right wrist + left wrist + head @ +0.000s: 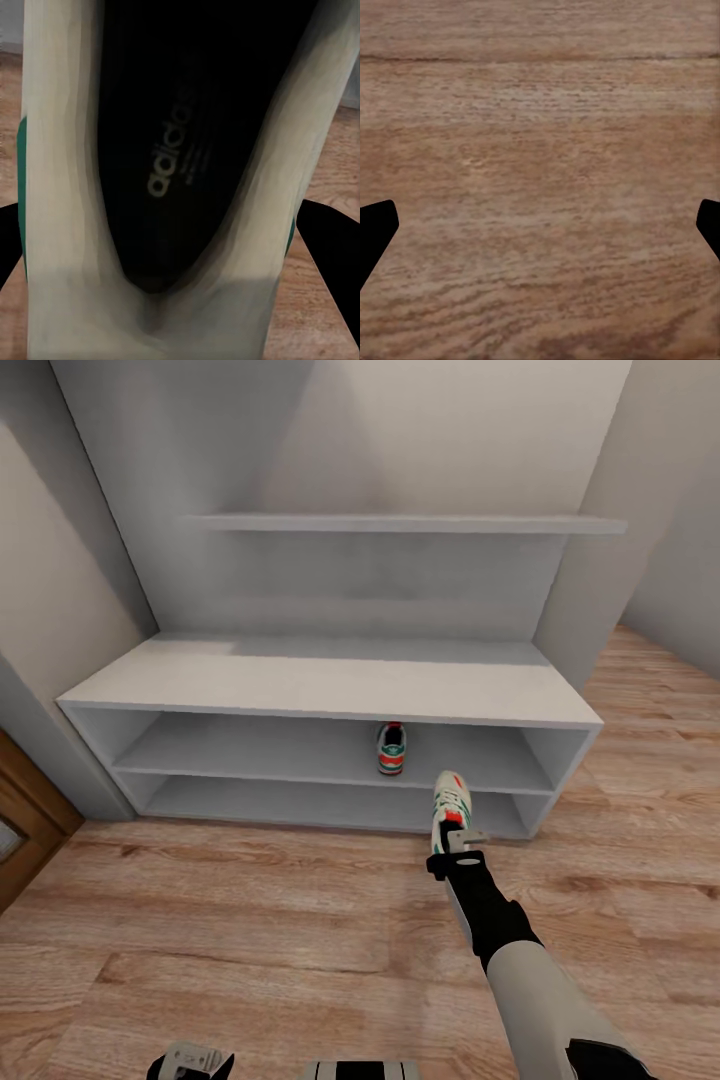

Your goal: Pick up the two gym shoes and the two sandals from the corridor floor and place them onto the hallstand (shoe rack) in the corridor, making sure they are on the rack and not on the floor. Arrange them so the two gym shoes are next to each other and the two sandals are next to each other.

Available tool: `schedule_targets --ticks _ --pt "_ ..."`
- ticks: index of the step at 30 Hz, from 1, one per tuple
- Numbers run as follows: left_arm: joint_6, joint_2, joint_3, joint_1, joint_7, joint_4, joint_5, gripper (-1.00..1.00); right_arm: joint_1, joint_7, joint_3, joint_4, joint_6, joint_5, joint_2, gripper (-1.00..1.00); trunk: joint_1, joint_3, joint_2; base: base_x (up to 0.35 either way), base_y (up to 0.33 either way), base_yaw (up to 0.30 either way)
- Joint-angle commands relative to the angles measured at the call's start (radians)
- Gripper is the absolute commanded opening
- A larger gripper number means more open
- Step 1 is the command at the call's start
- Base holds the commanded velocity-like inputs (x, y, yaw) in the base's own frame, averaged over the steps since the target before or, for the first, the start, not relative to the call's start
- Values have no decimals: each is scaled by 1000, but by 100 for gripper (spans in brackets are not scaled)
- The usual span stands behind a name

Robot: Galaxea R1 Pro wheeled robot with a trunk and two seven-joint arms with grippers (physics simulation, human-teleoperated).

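One cream-white gym shoe with green stripes stands on the upper open tier of the pale grey hallstand, heel toward me. My right gripper is shut on the second gym shoe, holding it above the corridor floor just in front of the rack's lower right part. In the right wrist view that shoe shows its dark insole and cream collar between the black fingers. My left gripper hangs open over bare floor planks, low at the head view's near edge. The sandals are out of view.
A wall shelf runs above the bench top. A brown wooden door stands at the left, beside the rack's end. Grey walls close in on both sides, with floor continuing to the right of the rack.
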Motion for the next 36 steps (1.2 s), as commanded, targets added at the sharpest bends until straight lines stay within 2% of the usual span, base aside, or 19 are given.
schedule_targets --ticks 1,9,36 --pt "-5 0 8 -1 -7 1 -11 100 0 1 -3 -1 4 5 1 -100 0 -1 0 2 0 0" --pt "-4 1 3 -1 -11 1 -12 100 0 1 -4 -23 7 5 1 -100 0 -1 0 13 0 0" --pt "-2 0 0 -1 -5 2 -12 100 0 0 -5 -30 7 5 1 -100 0 -1 0 198 0 0"
